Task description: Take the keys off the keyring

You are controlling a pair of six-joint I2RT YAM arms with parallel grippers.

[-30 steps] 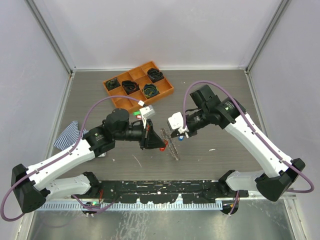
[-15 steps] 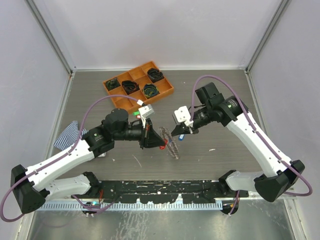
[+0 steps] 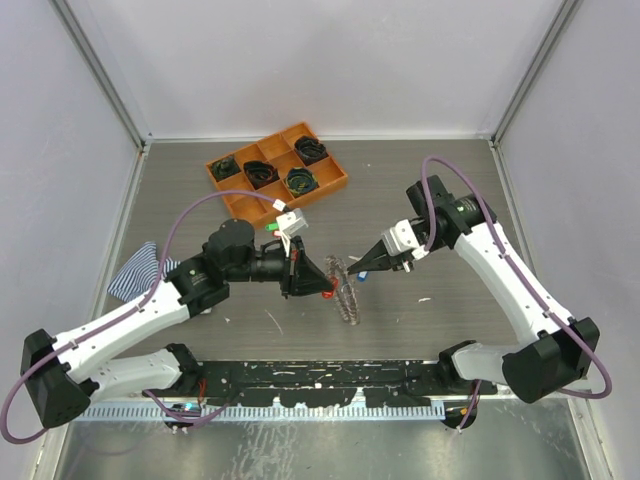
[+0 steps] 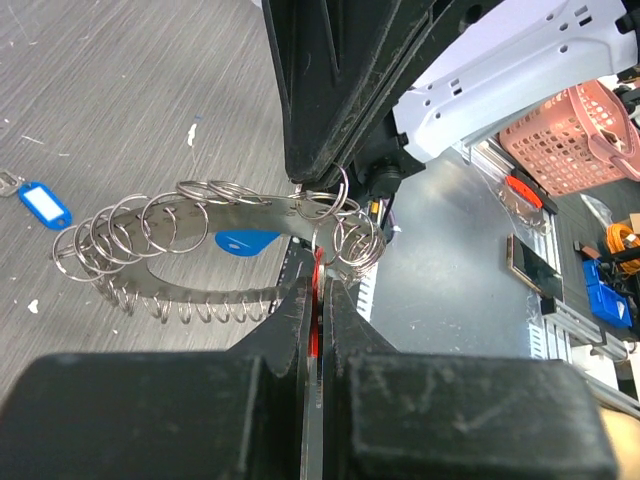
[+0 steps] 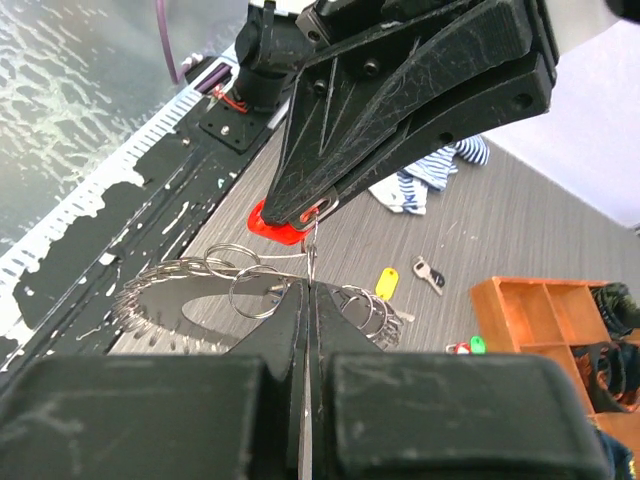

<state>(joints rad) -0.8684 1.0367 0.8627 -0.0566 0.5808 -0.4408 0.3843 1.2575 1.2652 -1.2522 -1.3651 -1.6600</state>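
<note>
Both inward & raised: L gripper (image 3: 322, 288), R gripper (image 3: 361, 271) tip-to-tip at keyring (image 3: 346, 296)

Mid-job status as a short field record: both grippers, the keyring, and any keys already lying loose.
left gripper: shut on red tag
right gripper: shut on small ring at the keyring's edge
keyring: between the two gripper tips, most of its small rings bare
loose keys: blue-tagged key and yellow-tagged key, both lying on the table
</note>
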